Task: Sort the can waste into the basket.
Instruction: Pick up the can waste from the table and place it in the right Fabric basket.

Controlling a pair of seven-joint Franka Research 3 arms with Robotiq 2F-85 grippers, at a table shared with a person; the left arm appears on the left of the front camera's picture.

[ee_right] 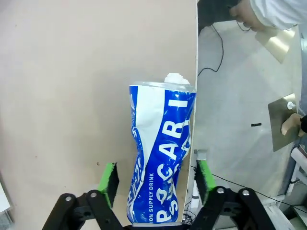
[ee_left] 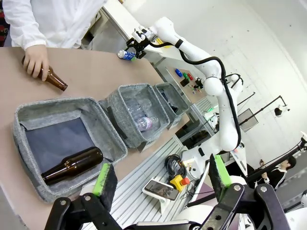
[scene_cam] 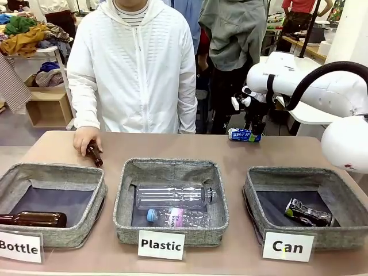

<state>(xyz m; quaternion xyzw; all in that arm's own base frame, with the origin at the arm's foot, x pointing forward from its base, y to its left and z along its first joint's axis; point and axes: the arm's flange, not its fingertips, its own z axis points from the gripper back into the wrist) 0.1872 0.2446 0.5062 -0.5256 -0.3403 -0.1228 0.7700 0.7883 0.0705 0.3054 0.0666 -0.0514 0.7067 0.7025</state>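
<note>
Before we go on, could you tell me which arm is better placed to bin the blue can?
The right. Its gripper is already down over the blue can, behind the Can basket. The left gripper hangs open beside the Bottle basket.

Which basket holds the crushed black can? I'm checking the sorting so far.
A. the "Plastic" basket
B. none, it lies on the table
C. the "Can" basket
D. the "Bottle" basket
C: the crushed black can lies inside the "Can" basket, on the robot's right in the front view.
</note>
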